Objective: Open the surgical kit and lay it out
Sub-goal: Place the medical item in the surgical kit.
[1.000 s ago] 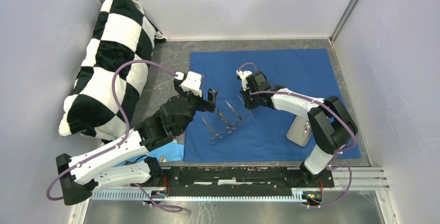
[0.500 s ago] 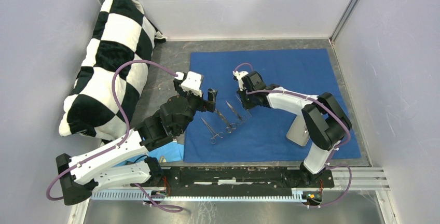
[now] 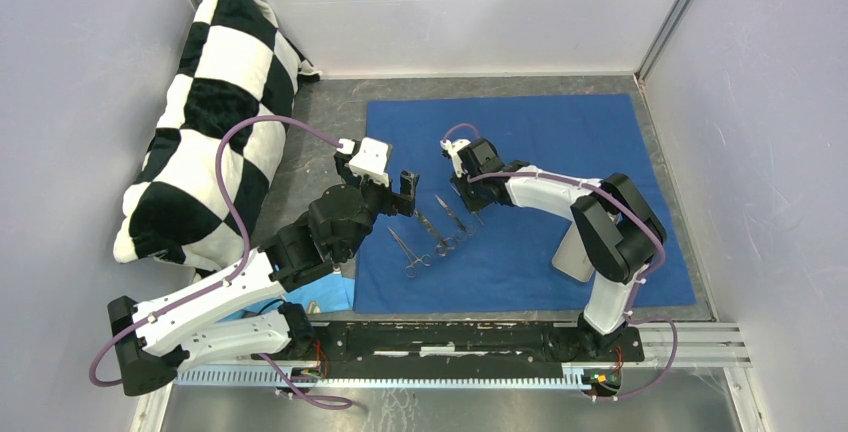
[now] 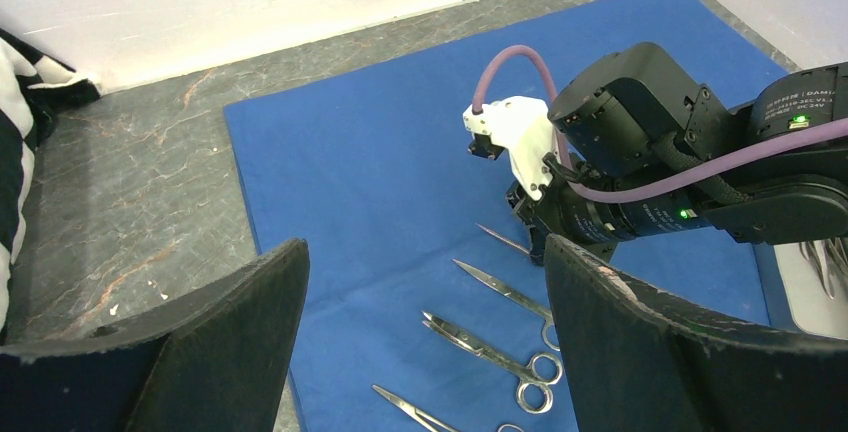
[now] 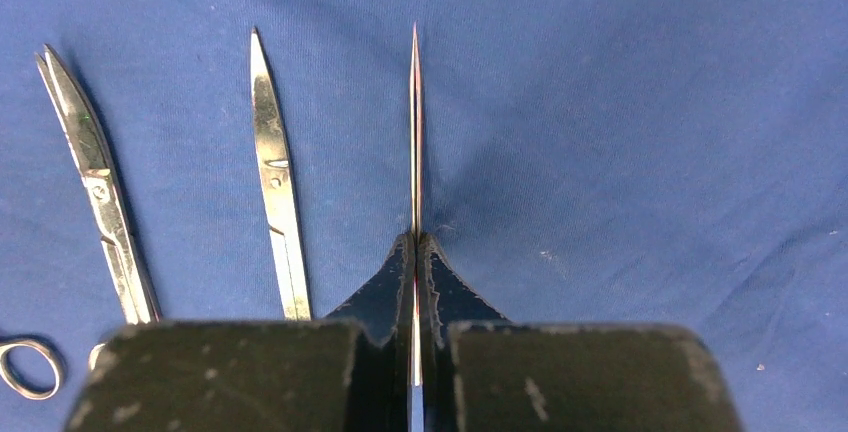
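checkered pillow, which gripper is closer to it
Left. The left gripper hangs by the left edge of the blue cloth, right of the pillow; the right gripper, shut on a thin instrument, is farther right.

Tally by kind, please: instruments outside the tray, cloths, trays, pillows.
Scissors lying loose: 3
Thin pointed tool in right pincer: 1
Cloths, dark blue cloth and light blue scrap: 2
Tray: 1
Pillow: 1
Total: 8

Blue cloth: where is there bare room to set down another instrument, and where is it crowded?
Bare: the far strip of the blue cloth, beyond the right arm; also the near middle, between the scissors and the steel tray. Crowded: left-centre, scissors lying between the left end effector and the right end effector holding a pointed instrument.
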You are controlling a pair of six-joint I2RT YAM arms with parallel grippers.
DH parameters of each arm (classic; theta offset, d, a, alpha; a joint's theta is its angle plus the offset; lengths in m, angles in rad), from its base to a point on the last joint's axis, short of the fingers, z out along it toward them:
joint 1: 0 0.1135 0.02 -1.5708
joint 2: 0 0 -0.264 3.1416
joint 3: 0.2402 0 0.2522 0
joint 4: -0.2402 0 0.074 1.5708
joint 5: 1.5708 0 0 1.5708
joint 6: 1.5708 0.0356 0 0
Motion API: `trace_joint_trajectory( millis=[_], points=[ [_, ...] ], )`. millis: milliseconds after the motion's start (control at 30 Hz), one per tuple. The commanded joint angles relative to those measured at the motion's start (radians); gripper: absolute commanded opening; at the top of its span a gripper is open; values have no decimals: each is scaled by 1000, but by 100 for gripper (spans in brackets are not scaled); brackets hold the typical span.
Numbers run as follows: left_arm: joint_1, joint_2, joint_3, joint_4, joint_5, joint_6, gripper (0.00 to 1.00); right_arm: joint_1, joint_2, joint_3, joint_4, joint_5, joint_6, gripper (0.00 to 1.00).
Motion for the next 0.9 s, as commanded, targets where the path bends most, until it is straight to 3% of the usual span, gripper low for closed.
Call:
trace_joint_trajectory(
  millis=[0,533,700,867],
  points=[
    [-2,-7,15,32,-13,22,93,10,18,43,-24,42,-39,2],
    [-3,-7,16,31,-10,21,93,31,-28,123,-115,54,-34,25],
    [-3,-11,17,29,-12,23,93,29,-159,105,-173,146,-30,32],
    [-3,-19,17,29,-10,22,93,-50,-369,-68,-185,253,-22,37]
  ],
)
